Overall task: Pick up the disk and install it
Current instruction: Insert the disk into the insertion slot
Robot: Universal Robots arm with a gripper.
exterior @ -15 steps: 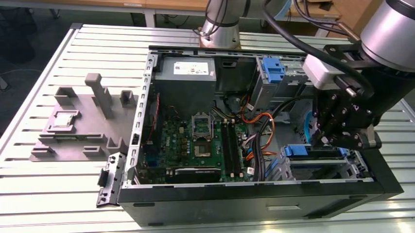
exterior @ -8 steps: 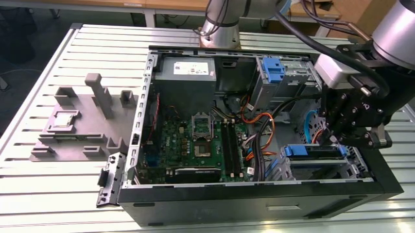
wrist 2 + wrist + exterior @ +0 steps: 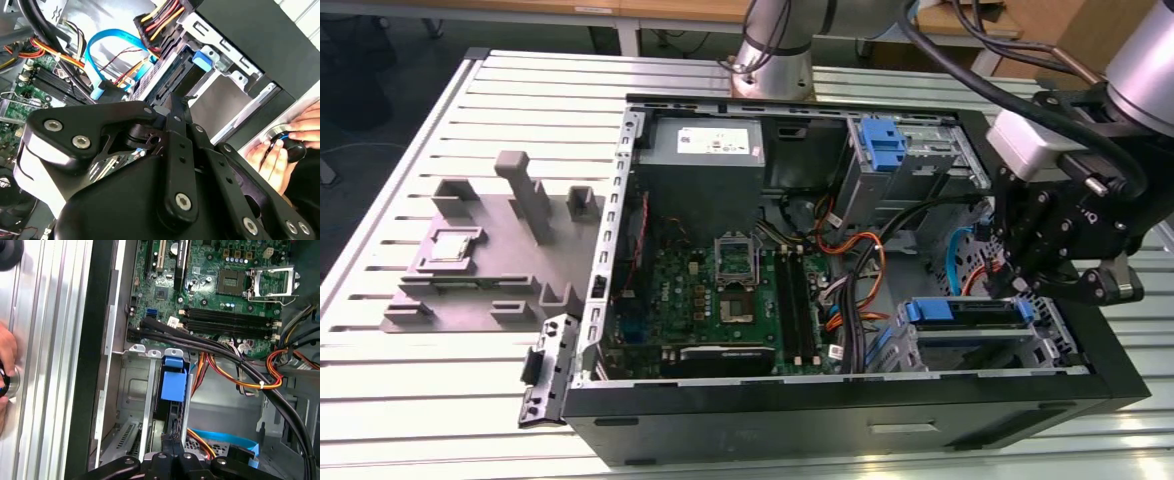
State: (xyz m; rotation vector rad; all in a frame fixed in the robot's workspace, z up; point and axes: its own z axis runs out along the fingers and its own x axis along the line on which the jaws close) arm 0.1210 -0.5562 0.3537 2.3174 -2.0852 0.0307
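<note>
The disk (image 3: 967, 312) sits in a slot of the case (image 3: 854, 420) (its blue end up). The gripper (image 3: 1074, 278) hangs just beside it, toward the exterior view's right. The gripper is pressed together.

Person's hand (image 3: 270, 162) cut off at edge, black cables (image 3: 200, 340) likewise

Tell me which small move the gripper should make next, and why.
Probably ease the gripper straight toward the blue carrier bracket in the drive cage. In the first wrist view the bracket lies directly ahead with a gap between them, and a cable bundle passes close beside it, so a slow approach seems safest.
</note>
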